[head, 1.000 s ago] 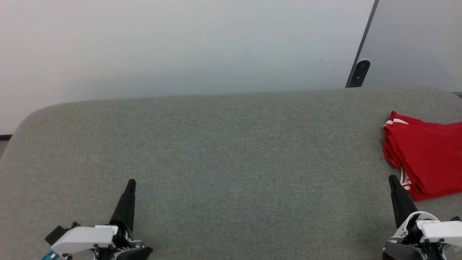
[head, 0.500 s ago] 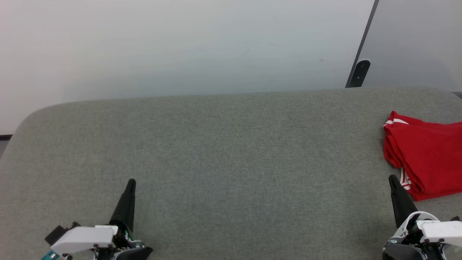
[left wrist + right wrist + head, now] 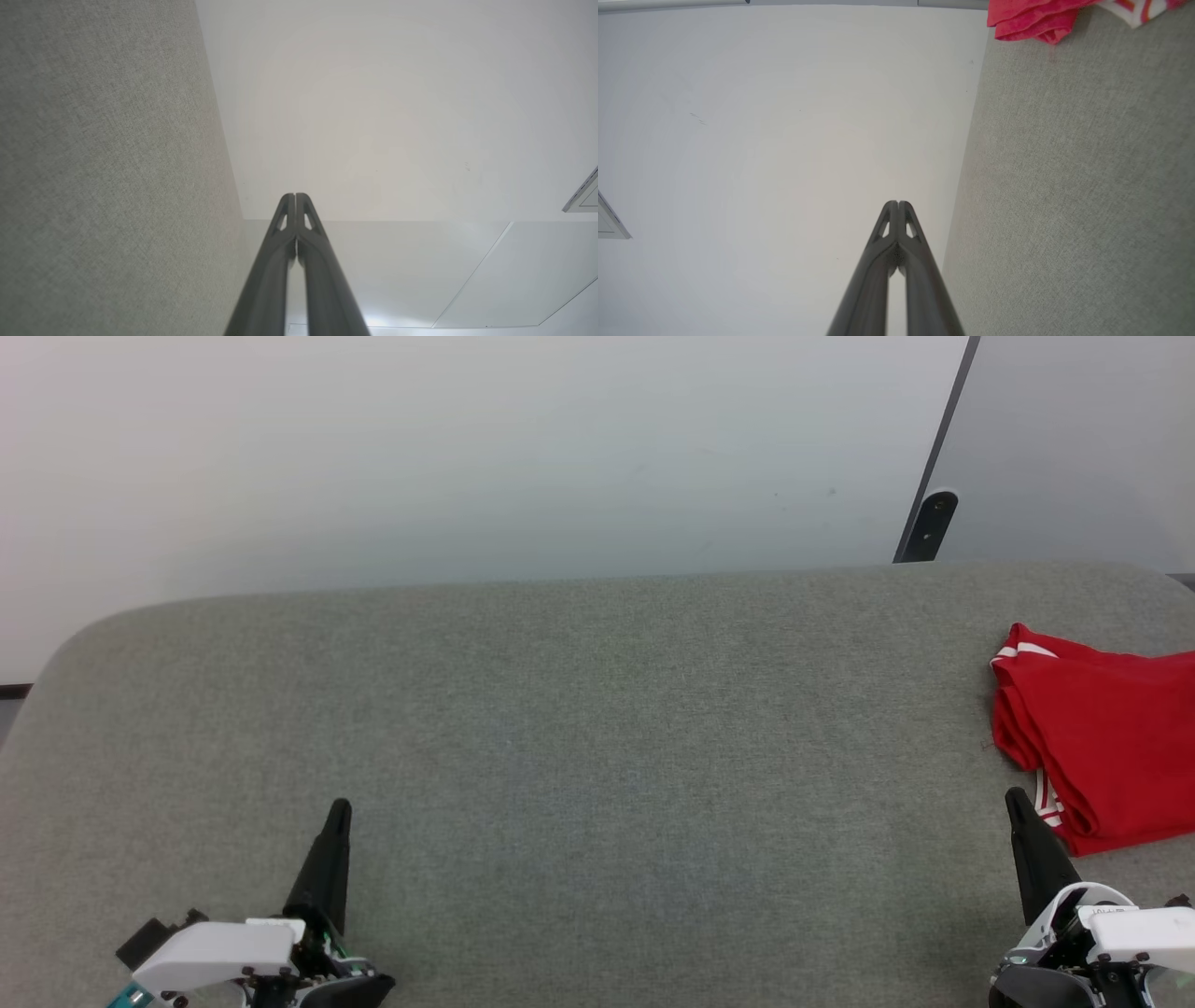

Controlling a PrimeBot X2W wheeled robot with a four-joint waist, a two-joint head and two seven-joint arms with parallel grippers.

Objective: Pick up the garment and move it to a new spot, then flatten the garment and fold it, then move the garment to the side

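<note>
The garment (image 3: 1111, 747), a red shirt with white striped trim, lies folded at the right edge of the grey fabric surface (image 3: 597, 728), partly cut off by the head view's border. Its red folds also show at the top of the right wrist view (image 3: 1036, 18). My right gripper (image 3: 1013, 798) rests at the lower right, shut and empty, its tip just in front of the garment's near corner. In its own wrist view the right gripper (image 3: 897, 203) has both fingers pressed together. My left gripper (image 3: 339, 805) sits at the lower left, shut with nothing in it, fingers touching in its wrist view (image 3: 295, 195).
A pale wall (image 3: 467, 457) rises behind the grey surface. A dark bracket (image 3: 929, 527) with a slanted dark seam stands at the back right. The surface has rounded far corners.
</note>
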